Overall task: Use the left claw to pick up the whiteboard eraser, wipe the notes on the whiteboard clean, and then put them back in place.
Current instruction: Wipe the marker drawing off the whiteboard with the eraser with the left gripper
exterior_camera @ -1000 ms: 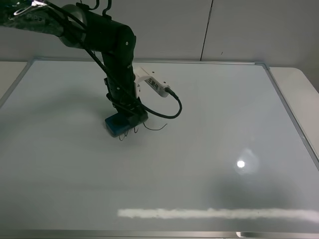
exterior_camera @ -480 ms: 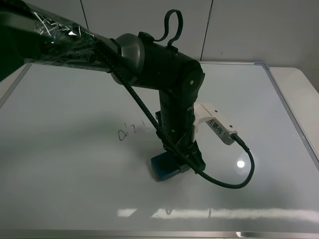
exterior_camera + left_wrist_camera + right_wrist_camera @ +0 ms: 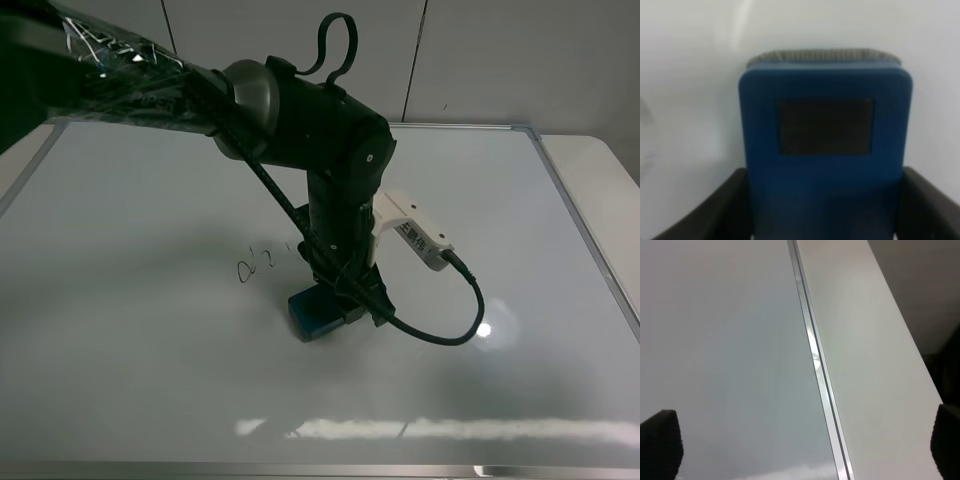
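Exterior high view had the left tool (image 3: 338, 298) clamped on the whiteboard eraser (image 3: 312, 318), which was pressed flat on the whiteboard (image 3: 150, 340), near the notes (image 3: 258, 265) but not touching them. Left wrist view showed black fingers (image 3: 715, 215) hugging the blue block's sides. Right tool (image 3: 802, 440) sat spread wide, holding nothing, over the board's silver frame (image 3: 815, 355).

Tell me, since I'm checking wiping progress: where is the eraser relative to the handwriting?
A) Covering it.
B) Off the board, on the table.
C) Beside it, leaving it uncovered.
C: the left claw holds the eraser on the whiteboard, with the handwriting plainly visible beside it.
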You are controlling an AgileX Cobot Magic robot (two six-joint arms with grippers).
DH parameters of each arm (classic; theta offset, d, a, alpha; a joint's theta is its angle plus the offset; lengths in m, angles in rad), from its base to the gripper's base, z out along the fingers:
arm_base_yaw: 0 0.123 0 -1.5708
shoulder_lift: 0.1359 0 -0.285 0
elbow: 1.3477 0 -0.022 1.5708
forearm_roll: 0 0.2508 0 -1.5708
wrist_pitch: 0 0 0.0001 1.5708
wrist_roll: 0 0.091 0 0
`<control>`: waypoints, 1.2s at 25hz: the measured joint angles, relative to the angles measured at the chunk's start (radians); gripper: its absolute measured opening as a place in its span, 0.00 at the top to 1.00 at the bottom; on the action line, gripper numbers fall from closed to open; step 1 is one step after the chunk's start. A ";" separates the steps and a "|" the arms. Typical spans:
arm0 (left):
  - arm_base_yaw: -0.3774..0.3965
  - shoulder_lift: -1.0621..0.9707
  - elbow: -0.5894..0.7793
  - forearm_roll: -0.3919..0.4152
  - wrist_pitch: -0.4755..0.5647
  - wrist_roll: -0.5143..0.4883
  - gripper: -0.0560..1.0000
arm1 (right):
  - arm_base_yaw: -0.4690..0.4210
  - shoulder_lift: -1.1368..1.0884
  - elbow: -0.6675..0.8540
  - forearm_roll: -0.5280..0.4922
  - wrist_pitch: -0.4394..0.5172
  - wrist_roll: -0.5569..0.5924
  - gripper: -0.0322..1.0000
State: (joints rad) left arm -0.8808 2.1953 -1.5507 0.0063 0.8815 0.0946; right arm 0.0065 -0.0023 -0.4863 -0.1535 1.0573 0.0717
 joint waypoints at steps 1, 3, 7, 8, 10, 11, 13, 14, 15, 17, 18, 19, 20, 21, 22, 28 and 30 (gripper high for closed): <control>0.021 0.007 -0.010 0.005 0.001 -0.001 0.42 | 0.000 0.000 0.000 0.000 0.000 0.000 0.01; 0.062 0.025 -0.034 0.009 0.007 -0.002 0.42 | 0.000 0.000 0.000 0.000 0.000 0.000 0.01; 0.144 0.060 -0.093 0.009 0.023 -0.002 0.42 | 0.000 0.000 0.000 0.000 0.000 0.000 0.01; 0.168 0.066 -0.104 0.009 0.023 -0.002 0.42 | 0.000 0.000 0.000 0.000 0.000 0.000 0.01; 0.219 0.069 -0.115 0.023 0.018 -0.010 0.42 | 0.000 0.000 0.000 0.000 0.000 0.000 0.01; 0.242 0.070 -0.117 0.039 0.012 -0.017 0.42 | 0.000 0.000 0.000 0.000 0.000 0.000 0.01; 0.299 0.071 -0.118 0.070 0.003 -0.034 0.42 | 0.000 0.000 0.000 0.000 0.000 0.000 0.01; 0.321 0.071 -0.119 0.089 0.003 -0.046 0.42 | 0.000 0.000 0.000 0.000 0.000 0.000 0.01; 0.345 0.071 -0.119 0.104 0.003 -0.053 0.42 | 0.000 0.000 0.000 0.000 0.000 0.000 0.01; 0.385 0.071 -0.119 0.129 0.011 -0.070 0.42 | 0.000 0.000 0.000 0.000 0.000 0.000 0.01; 0.396 0.071 -0.122 0.136 0.022 -0.075 0.42 | 0.000 0.000 0.000 0.000 0.000 0.000 0.01; 0.405 0.071 -0.123 0.140 0.028 -0.075 0.42 | 0.000 0.000 0.000 0.000 0.000 0.000 0.01; 0.408 0.071 -0.123 0.142 0.034 -0.077 0.42 | 0.000 0.000 0.000 0.000 0.000 0.000 0.01; 0.410 0.071 -0.124 0.143 0.038 -0.077 0.42 | 0.000 0.000 0.000 0.000 0.000 0.000 0.01; 0.410 0.071 -0.125 0.143 0.039 -0.077 0.42 | 0.000 0.000 0.000 0.000 0.000 0.000 0.01; 0.400 0.029 -0.034 0.133 -0.061 -0.030 0.42 | 0.000 0.000 0.000 0.000 0.000 0.000 0.01; 0.398 -0.016 0.058 0.124 -0.135 -0.019 0.42 | 0.000 0.000 0.000 0.000 0.000 0.000 0.01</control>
State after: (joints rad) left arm -0.4823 2.1789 -1.4927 0.1308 0.7465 0.0751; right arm 0.0065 -0.0023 -0.4863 -0.1535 1.0573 0.0717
